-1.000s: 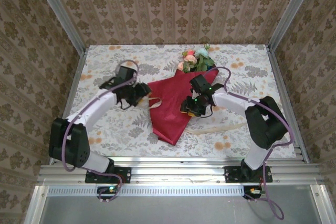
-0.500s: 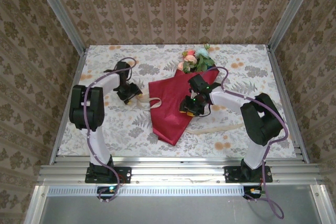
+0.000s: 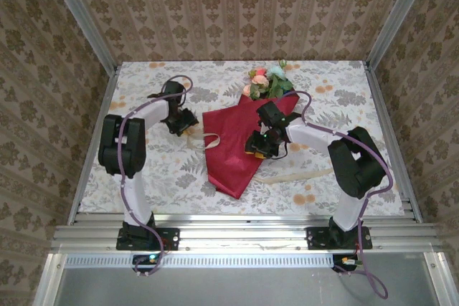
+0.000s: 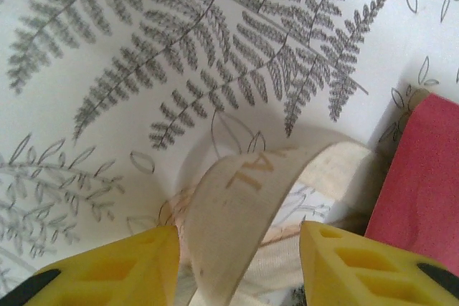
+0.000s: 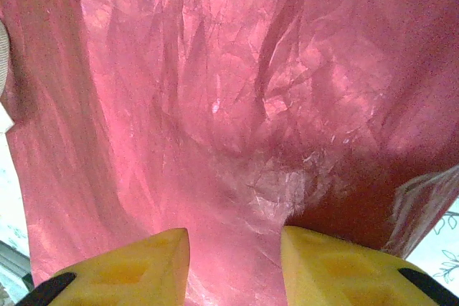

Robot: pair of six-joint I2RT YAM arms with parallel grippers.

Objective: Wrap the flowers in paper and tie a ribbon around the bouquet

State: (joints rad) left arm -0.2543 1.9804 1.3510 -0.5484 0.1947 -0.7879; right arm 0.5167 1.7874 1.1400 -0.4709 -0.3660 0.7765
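Ribbon (image 4: 244, 191) loop stands between the part-open jaws of the left end effector (image 4: 237, 256), just left of the bouquet (image 3: 233, 155), on which the right end effector (image 3: 256, 148) rests, grip unclear

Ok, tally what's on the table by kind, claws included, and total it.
Paper: 1
Flower bunch: 1
Ribbon: 1
Claws: 2, left claw and right claw
Total: 5
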